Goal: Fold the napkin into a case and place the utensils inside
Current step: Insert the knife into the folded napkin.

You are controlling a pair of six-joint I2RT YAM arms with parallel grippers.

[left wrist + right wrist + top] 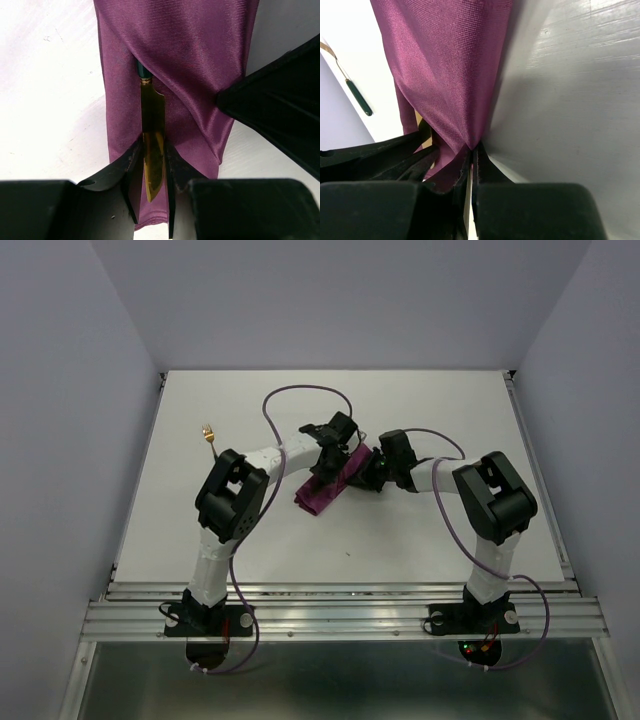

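- Left gripper (pixel 154 167) is closed narrowly on the gold blade of the knife (pixel 152 120), with the blade tip nearest the wrist camera.
- Beyond the fingers, the knife's dark handle slips beneath a diagonal fold of the napkin (pixel 190 55), and the same cloth also lies under the blade.
- Right gripper (pixel 472 152) has its jaws pinched tight on an edge of the napkin, and the cloth fans out from the fingertips.
- From above, the plum-purple napkin is a narrow folded strip lying slantwise mid-table, partly covered by both wrists.
- Farther off, the fork (pixel 209 434) lies alone on the white table (pixel 420 410), well apart to the napkin's left, with its gold head pointing away from the arms.
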